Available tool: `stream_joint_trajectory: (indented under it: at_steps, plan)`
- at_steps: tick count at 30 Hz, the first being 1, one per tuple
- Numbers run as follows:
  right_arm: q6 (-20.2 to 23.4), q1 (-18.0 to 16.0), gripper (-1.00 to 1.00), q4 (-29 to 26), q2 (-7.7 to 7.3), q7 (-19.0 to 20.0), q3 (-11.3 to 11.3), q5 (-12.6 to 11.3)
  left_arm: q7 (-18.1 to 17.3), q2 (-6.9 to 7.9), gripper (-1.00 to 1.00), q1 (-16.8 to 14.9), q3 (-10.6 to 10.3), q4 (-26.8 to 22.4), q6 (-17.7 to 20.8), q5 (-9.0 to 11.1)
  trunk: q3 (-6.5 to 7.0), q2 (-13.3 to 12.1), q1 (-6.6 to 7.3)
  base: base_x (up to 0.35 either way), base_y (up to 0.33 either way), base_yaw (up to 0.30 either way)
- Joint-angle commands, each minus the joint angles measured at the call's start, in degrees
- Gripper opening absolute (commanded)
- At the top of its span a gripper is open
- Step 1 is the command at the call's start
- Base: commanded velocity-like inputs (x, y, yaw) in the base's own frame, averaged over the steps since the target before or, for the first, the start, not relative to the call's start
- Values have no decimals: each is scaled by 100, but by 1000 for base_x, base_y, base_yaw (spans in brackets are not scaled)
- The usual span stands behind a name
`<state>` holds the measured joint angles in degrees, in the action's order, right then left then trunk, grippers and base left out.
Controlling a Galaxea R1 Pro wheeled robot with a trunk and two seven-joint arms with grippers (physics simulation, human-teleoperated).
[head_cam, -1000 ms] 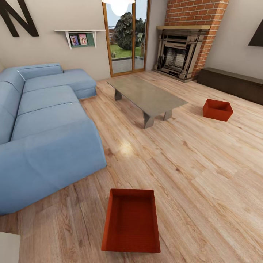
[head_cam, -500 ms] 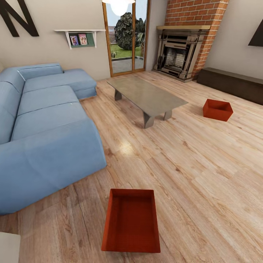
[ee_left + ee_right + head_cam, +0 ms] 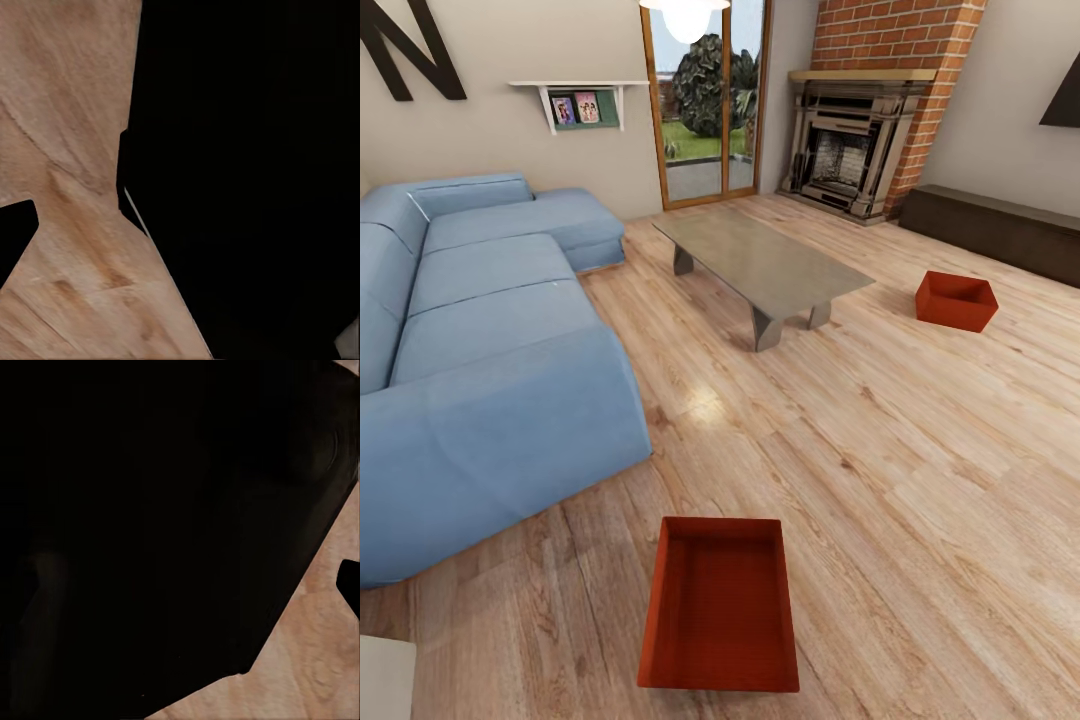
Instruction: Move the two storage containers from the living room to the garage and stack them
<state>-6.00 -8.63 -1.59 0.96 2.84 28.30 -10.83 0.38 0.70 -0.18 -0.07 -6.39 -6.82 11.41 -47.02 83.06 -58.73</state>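
Head view: two red-orange open-top containers, near (image 3: 719,606) and far (image 3: 956,300), sit on wood; pincer states untellable.

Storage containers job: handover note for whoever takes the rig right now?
Grippers: the wrist views show dark robot body and wood floor; open or shut cannot be told.
Near storage container: on the wood plank floor just ahead of the robot, beside the blue sofa.
Far storage container: on the floor right of the grey low table, near the brick fireplace.
Done: nothing; both sit in the living room.
Left: carry both to the garage, stack them.
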Motion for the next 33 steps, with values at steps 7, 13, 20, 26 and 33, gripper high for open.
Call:
stream_joint_trajectory:
  at_steps: [7, 13, 20, 26, 33]
  plan:
    - [354, -4, 100, -2112, -169, -398, 24, -78, 95, 116, 100, -30, 31, -2114, 1176, 7, -4, 2, 0, 0, 0, 0]
    - [1133, -566, 100, -2600, -159, -1067, 11, -406, 140, 97, 100, -671, 33, -2791, 2389, -14, -4, 2, 0, 0, 0, 0]
    - [1275, -1687, 100, -2296, -138, -1234, 18, -978, 244, -139, 100, -2104, -5, -2509, 2669, -21, -4, 2, 0, 0, 0, 0]
    - [1172, -2305, 100, -1663, 0, -1252, 18, -1034, 952, -465, 100, -3021, -17, -1793, 2612, -378, -4, 2, 0, 0, 0, 0]
    - [783, -2455, 100, -1474, 140, -1270, 16, -1057, 1156, -634, 100, -3630, -30, -1348, 2484, -557, -4, 2, 0, 0, 0, 0]
